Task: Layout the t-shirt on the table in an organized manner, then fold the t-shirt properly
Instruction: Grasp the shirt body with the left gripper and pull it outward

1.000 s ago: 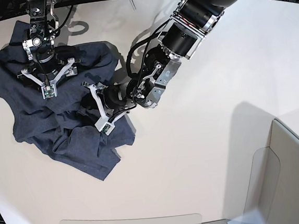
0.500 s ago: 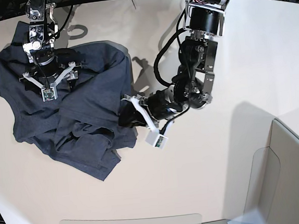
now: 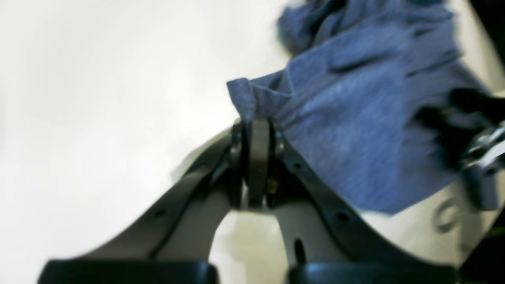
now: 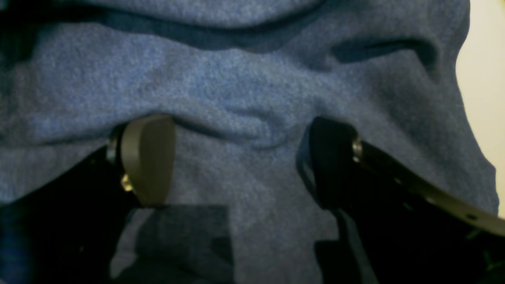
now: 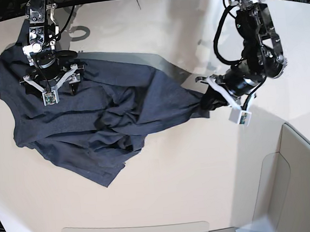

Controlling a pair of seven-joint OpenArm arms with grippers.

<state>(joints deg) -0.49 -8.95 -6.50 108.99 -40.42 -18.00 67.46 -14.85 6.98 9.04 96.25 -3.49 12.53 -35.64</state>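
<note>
The off-white table (image 5: 167, 191) runs wide and bare under everything, its curved far edge backed by a tangle of dark cables.

The t-shirt (image 5: 90, 121) lies rumpled on it, most of the cloth bunched beneath and just in front of the right gripper (image 5: 50, 84), with one corner drawn out in a long taut peak to the left gripper (image 5: 210, 97). That left gripper is closed tight, a pinch of blue-grey fabric caught between its fingertips (image 3: 256, 130). The right one stands spread wide, its pads hovering over the shirt and holding nothing.

To my eye the step is spreading the shirt flat. It would go best if the left arm pulled low and steady away from the bunch, while the right pads pinned the far side so the whole garment doesn't slide. A jerk might slip the corner free.

Beside the left gripper, pale grey panels (image 5: 307, 178) rise off the table edge.
</note>
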